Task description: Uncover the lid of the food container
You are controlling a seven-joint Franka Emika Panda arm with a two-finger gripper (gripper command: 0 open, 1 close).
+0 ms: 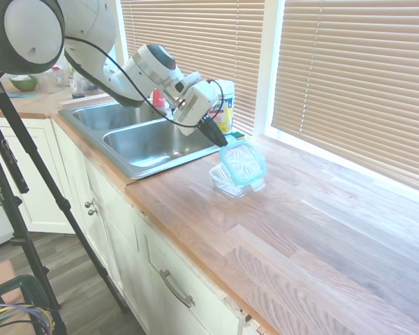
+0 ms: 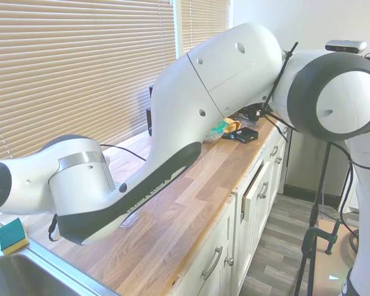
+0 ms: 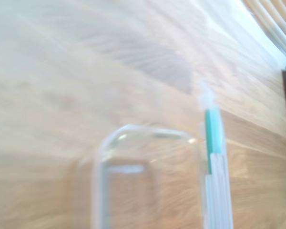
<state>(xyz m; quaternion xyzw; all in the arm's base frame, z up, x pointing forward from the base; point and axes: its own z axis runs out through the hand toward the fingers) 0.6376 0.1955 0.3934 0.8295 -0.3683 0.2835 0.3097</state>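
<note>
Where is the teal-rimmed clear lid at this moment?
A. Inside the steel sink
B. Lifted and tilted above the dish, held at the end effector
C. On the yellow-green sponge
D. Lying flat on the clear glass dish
B: the teal-rimmed clear lid hangs tilted at the end effector, above the open clear glass dish.

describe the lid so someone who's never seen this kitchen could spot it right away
On the wooden counter just right of the steel sink, the pincer holds the lid tilted above the clear glass food container. Its teal rim sets it apart.
</note>
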